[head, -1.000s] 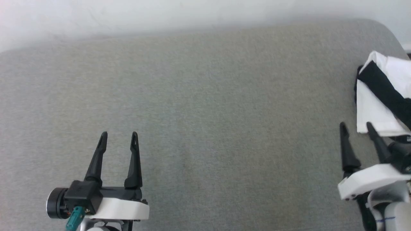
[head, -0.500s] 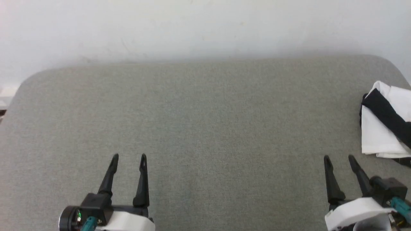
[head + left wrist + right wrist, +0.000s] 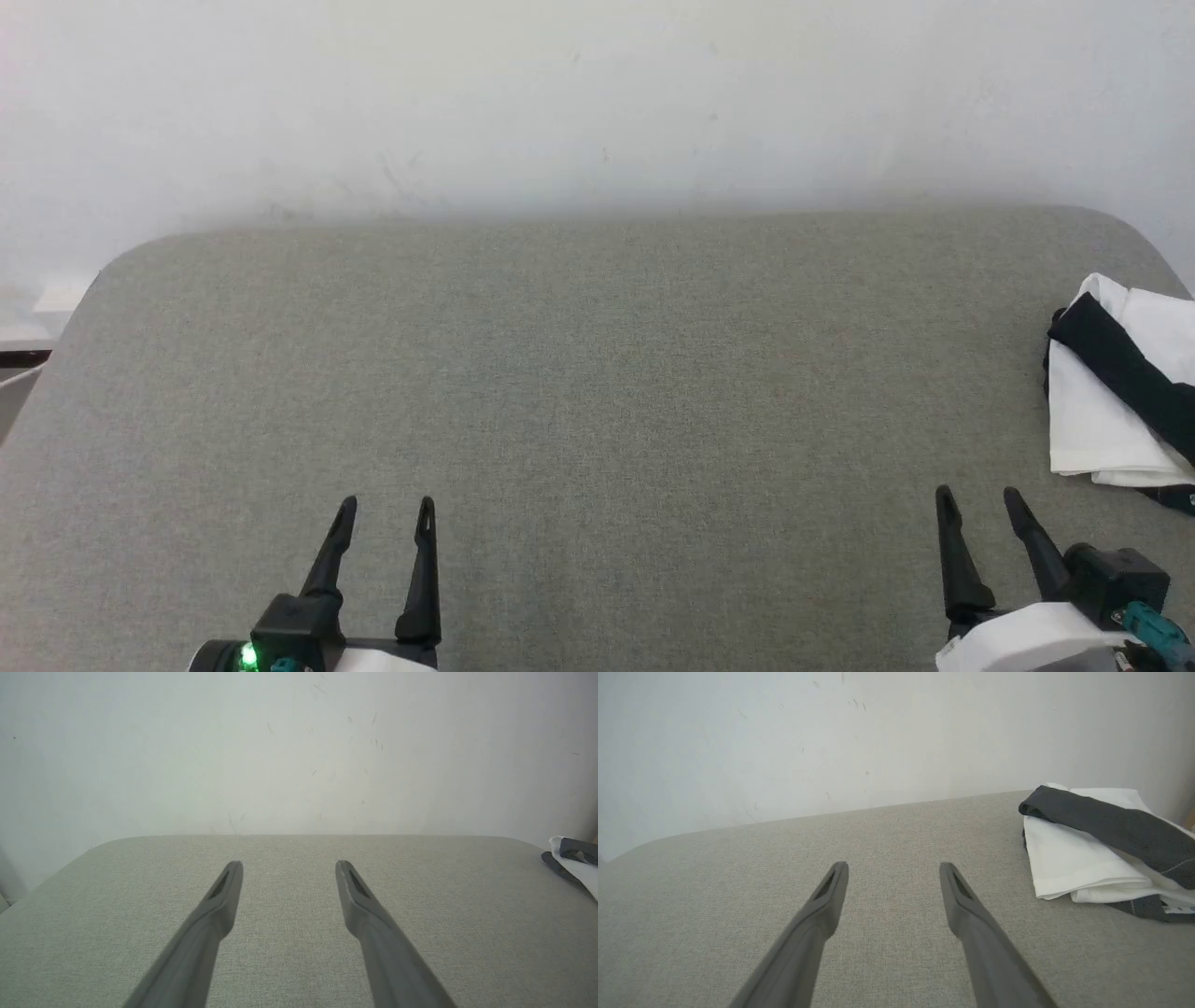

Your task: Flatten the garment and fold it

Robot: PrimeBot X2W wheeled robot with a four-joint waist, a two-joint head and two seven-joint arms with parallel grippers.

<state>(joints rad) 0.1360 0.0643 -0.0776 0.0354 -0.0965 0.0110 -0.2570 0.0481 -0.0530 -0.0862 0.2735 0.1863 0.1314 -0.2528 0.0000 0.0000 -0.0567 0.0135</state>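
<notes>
Desk [image 3: 597, 392]: grey woven cover with rounded far corners, and its far edge meets a pale wall [image 3: 597, 112]
Garment [image 3: 1106, 425]: you have it lying on the desk at the right edge, near the far right corner, bunched in a loose, roughly folded heap
Garment look: white cloth with a black band slanting across the top and a dark strip showing underneath; your right wrist view shows a small white tag at the lower dark edge, print too small to read
Left end effector [image 3: 386, 506]: over the desk's near left part, fingers spread wide with bare desk between them, holding nothing, well apart from the garment
Right end effector [image 3: 977, 495]: over the desk's near right part, fingers spread wide and empty, near the garment but not touching it
</notes>
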